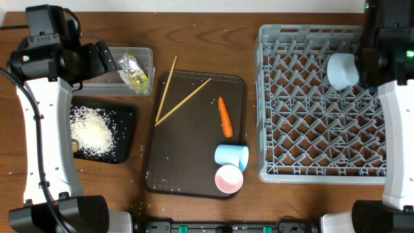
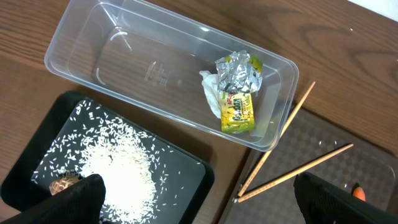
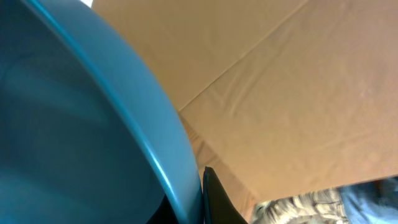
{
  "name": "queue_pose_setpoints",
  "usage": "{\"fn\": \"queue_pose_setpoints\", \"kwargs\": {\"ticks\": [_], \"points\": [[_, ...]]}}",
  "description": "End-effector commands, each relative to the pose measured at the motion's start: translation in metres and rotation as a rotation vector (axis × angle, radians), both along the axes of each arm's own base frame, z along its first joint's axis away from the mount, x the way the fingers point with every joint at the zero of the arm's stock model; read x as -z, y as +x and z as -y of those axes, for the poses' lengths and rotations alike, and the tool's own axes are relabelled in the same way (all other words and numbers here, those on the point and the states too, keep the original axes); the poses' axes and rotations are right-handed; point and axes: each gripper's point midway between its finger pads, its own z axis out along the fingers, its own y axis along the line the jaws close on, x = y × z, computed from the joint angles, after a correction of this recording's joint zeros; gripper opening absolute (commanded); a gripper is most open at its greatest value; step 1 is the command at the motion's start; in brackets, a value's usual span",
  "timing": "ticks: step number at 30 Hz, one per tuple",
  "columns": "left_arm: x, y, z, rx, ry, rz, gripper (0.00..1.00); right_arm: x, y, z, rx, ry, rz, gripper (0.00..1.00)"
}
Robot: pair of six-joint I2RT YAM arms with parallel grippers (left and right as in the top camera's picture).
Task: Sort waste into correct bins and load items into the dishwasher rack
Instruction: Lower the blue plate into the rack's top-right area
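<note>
L wrist cam: L pincer (image 2: 199, 190) spread wide above tub (image 2: 124, 68) w/ wrapper (image 2: 238, 99); rice (image 2: 118, 168) lay on black tray (image 2: 183, 186). Overhead showed bowl (image 1: 341, 70) hanging above rack (image 1: 310, 116), far-R side. R wrist cam, too close: R pincer (image 3: 194, 208) pressed shut, prob. pinching bowl rim.

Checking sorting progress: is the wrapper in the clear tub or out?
In: the wrapper lies inside the clear tub, near one end, beside the white paper wad.
</note>
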Motion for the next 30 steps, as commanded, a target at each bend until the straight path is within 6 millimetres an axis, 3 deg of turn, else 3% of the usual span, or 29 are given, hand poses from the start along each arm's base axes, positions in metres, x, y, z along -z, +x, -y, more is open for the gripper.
{"fn": "queue_pose_setpoints", "kwargs": {"ticks": [1,8,15,21,27,30], "points": [[0.007,-0.002,-0.002,-0.009,-0.005,-0.021,0.98,-0.015,-0.005,0.016,-0.001,-0.083,-0.109,0.01],[0.007,-0.002,-0.002,-0.009,-0.005,-0.021,0.98,0.002,0.001,0.044,-0.026,-0.11,-0.347,0.01],[0.007,-0.001,-0.002,-0.009,-0.005,-0.021,0.98,0.031,0.004,0.092,0.038,-0.06,-0.425,0.01],[0.007,-0.001,-0.002,-0.009,-0.005,-0.021,0.98,0.056,0.005,0.118,0.07,-0.022,-0.488,0.01],[0.007,-0.001,-0.002,-0.009,-0.005,-0.021,0.98,0.046,0.018,0.139,0.044,-0.072,-0.478,0.01],[0.007,-0.002,-0.002,-0.009,-0.005,-0.021,0.98,0.049,0.031,0.145,-0.046,-0.047,-0.46,0.01]]}}
